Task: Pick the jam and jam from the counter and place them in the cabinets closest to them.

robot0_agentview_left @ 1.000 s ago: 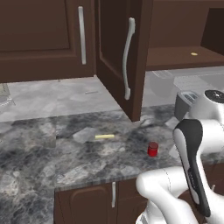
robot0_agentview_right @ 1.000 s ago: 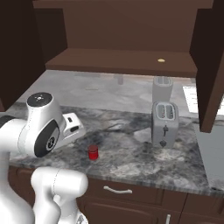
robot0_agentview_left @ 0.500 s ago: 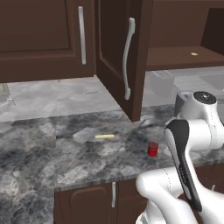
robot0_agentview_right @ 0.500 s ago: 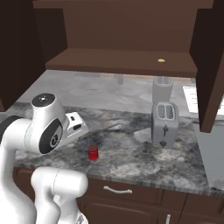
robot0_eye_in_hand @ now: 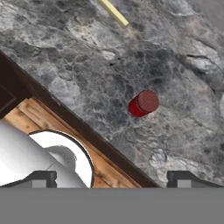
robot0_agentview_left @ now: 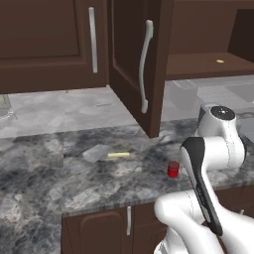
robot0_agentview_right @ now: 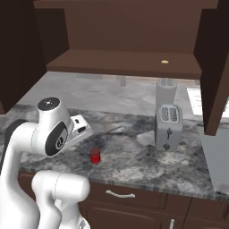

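The main risk, as I judge it, is a clumsy descent: the gripper (robot0_eye_in_hand: 112, 177) hangs above the counter's (robot0_eye_in_hand: 183, 109) front edge with its jaws spread fully apart and nothing between them, and the red jam jar (robot0_eye_in_hand: 143, 103) sits ahead of the tips, toward one o'clock in the hand view, not centred. A straight drop from here could catch the jar with one finger and tip or roll it toward the edge, which lies close by at its seven o'clock side. A second hazard is the carry: the open cabinet door (robot0_agentview_left: 144, 64) juts out over the counter at about eleven o'clock from the jar in the left base view, and a high lift could clip it. The jar is a small, squat, bright red cylinder with a flat round lid, standing upright on the grey marbled counter, well apart from the thin yellow stick (robot0_eye_in_hand: 113, 12) and from the toaster (robot0_agentview_right: 168, 126).
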